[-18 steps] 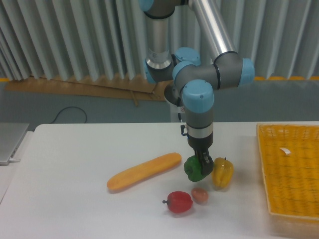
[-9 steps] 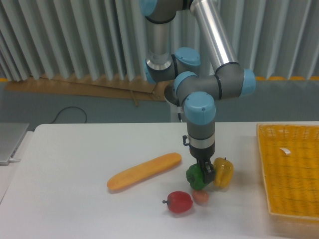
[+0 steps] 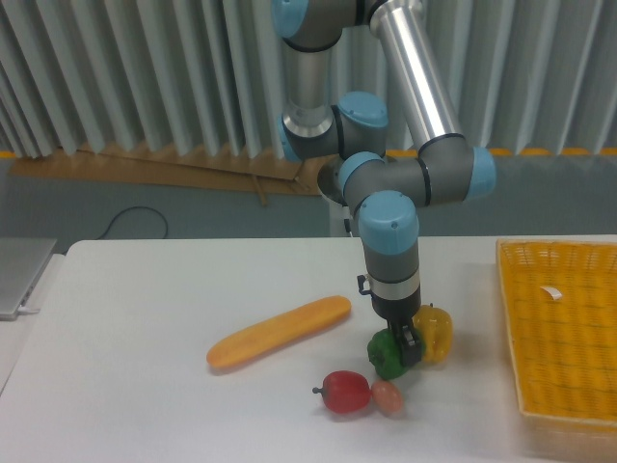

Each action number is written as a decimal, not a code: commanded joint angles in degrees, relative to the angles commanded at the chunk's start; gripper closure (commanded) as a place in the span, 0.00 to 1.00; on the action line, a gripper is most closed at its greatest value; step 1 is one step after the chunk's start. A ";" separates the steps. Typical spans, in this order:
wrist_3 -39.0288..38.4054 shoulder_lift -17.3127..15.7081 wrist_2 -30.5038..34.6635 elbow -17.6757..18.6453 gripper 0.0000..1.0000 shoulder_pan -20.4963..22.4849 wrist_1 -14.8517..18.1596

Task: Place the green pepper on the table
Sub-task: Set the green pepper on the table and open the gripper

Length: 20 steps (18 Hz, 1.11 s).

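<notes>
the claw (image 3: 401, 340) is clenched on the green pepper (image 3: 387, 355), which sits low over the bench (image 3: 145, 318), just beside the yellow pepper (image 3: 435, 333) and right above the red fruit (image 3: 346, 392) and a small tan one (image 3: 388, 396); whether it touches the surface i cannot tell. the pepper looks light, hollow and fairly stiff, with glossy, likely slippery, lumpy skin, so a hold across its rounded shoulders near the top seems safest. no brand, label or readable writing shows anywhere

Pepper (image 3: 386, 355) on table (image 3: 145, 309), basket (image 3: 564, 328) right.
</notes>
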<state>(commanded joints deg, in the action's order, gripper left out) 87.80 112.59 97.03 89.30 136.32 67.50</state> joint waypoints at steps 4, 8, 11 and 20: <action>-0.26 0.35 2.46 -0.53 0.51 -0.09 -0.52; -0.35 -0.18 2.64 -0.26 0.50 -0.18 -0.88; -0.35 -0.18 2.82 -0.26 0.40 -0.18 -0.97; -1.58 -0.44 4.22 0.09 0.00 -0.79 -1.49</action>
<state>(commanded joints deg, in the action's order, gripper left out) 86.22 112.15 101.25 89.38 135.53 66.01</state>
